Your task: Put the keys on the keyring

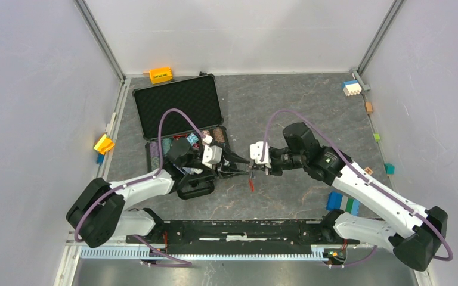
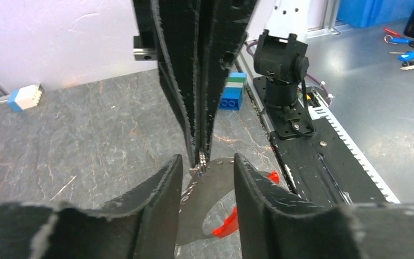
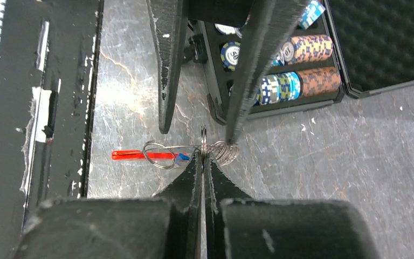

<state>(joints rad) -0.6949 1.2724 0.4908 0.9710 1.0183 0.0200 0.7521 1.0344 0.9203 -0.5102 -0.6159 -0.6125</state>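
The keyring (image 3: 159, 154) is a run of silvery wire rings with a red strip (image 3: 135, 155), held high over the table between the two arms. A tiny key with a blue head (image 3: 182, 158) hangs on one ring. My right gripper (image 3: 203, 154) is shut on a ring in the middle of the keyring. My left gripper (image 2: 207, 167) faces it, open, its fingers (image 2: 161, 199) straddling the right fingertips. The rings (image 2: 201, 159) and the red strip (image 2: 226, 224) lie between and below them. In the top view the red strip (image 1: 251, 183) dangles under both grippers.
An open black case (image 1: 179, 104) with poker chips (image 3: 302, 48) stands just behind the left gripper. Blue and green blocks (image 1: 343, 202) sit near the right arm's base. Small blocks (image 1: 352, 87) lie along the table edges. The black base rail (image 1: 244, 229) runs along the near edge.
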